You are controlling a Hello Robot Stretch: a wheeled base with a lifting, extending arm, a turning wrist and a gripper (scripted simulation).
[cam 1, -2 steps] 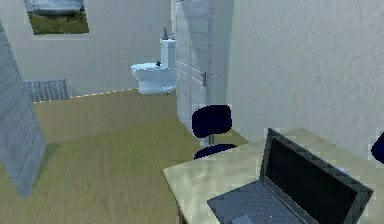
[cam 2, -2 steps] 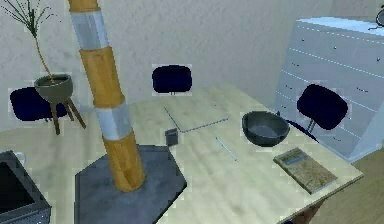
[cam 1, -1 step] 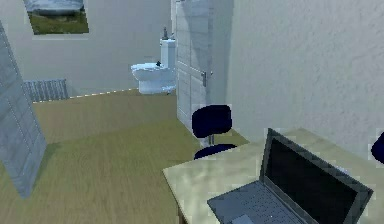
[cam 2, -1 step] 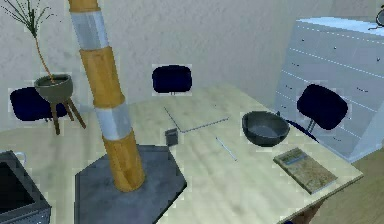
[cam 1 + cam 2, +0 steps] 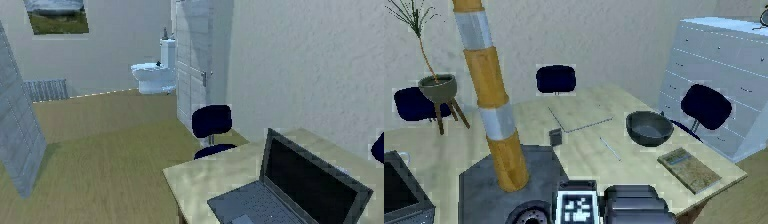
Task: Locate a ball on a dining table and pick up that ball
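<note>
A pale wooden dining table (image 5: 609, 145) stretches across the arm side view. On it are a dark round bowl (image 5: 648, 127), a flat book (image 5: 688, 168), a small dark box (image 5: 556, 135) and a thin grey sheet (image 5: 584, 125). An open dark laptop (image 5: 290, 188) sits on the same table's corner (image 5: 195, 175) in the forward view. At the arm side view's bottom edge, a white marker square (image 5: 579, 207) sits beside the gripper's dark body (image 5: 532, 213). Its far end is cut off, so I cannot tell whether it holds anything.
Dark blue chairs ring the table (image 5: 556, 78) (image 5: 706, 104) (image 5: 414, 103) (image 5: 211, 122). An orange and grey striped post (image 5: 489, 90) rises close by. A potted plant on a stand (image 5: 439, 88) and a white dresser (image 5: 719, 50) stand beyond. A toilet (image 5: 155, 72) shows past an open door (image 5: 192, 50).
</note>
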